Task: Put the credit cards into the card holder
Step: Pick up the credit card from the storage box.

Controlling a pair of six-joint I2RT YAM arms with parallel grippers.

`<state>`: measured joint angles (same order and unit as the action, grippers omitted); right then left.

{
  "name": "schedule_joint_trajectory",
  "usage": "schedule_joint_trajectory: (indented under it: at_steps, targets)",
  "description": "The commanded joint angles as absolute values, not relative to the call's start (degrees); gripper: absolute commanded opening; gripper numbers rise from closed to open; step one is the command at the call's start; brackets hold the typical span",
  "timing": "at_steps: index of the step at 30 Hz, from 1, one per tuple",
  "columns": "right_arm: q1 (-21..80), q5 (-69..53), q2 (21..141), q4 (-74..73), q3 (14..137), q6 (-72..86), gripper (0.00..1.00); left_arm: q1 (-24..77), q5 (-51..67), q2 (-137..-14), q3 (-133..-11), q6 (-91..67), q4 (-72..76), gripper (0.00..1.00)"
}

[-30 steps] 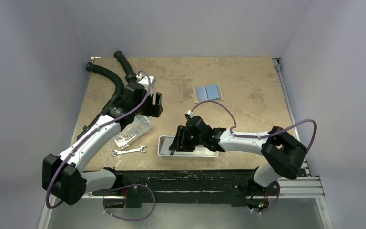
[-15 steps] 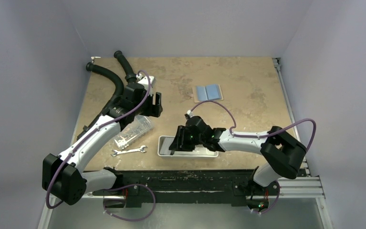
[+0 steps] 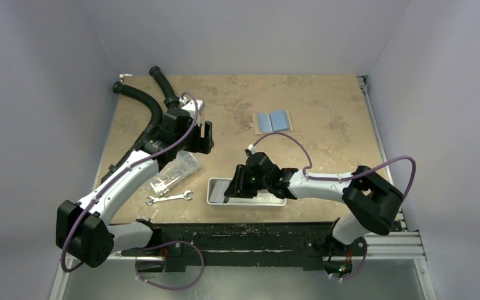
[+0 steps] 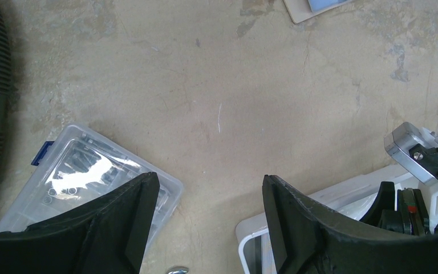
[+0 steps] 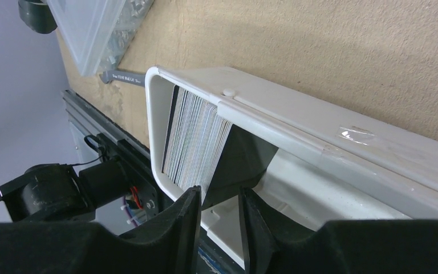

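Note:
The card holder (image 3: 272, 121) lies open at the back middle of the table, its two light blue panels up; its corner shows in the left wrist view (image 4: 313, 7). The credit cards (image 5: 197, 137) stand on edge as a tight stack at the left end of the long white tray (image 5: 296, 114), with a dark wedge (image 5: 245, 160) behind them. My right gripper (image 5: 219, 200) is low over that end of the tray (image 3: 275, 203), its jaws a narrow gap apart beside the stack, holding nothing. My left gripper (image 4: 208, 194) is wide open and empty above bare table.
A clear plastic box (image 3: 175, 172) of small metal parts lies left of the tray, also in the left wrist view (image 4: 85, 171). A silver wrench (image 3: 170, 198) lies near the front edge. Black ribbed hoses (image 3: 144, 100) curve along the back left.
My right gripper has shifted slightly over the tray's left end. The left arm has not moved.

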<state>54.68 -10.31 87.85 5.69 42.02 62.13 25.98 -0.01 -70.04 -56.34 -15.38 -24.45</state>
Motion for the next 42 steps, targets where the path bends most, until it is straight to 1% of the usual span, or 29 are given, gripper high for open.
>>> schedule_joint_trajectory:
  at_steps: [1, 21, 27, 42]
  targets:
    - [54.36, -11.21, 87.08, 7.65, 41.79, 62.75, 0.37, 25.58, 1.09, -70.05, -56.07, -14.33, -22.15, 0.72]
    - [54.01, -11.68, 88.43, 6.56, 42.32, 62.49, 0.33, 25.58, 1.63, -70.15, -56.08, -14.15, -22.14, 0.72]
    - [53.96, -12.22, 88.86, 6.68, 42.8, 62.01, 0.36, 25.58, 1.59, -70.05, -56.0, -14.07, -22.13, 0.72]
    - [53.96, -11.34, 86.07, 7.2, 41.72, 62.01, 0.4, 25.58, 1.84, -69.88, -55.99, -13.98, -22.15, 0.72]
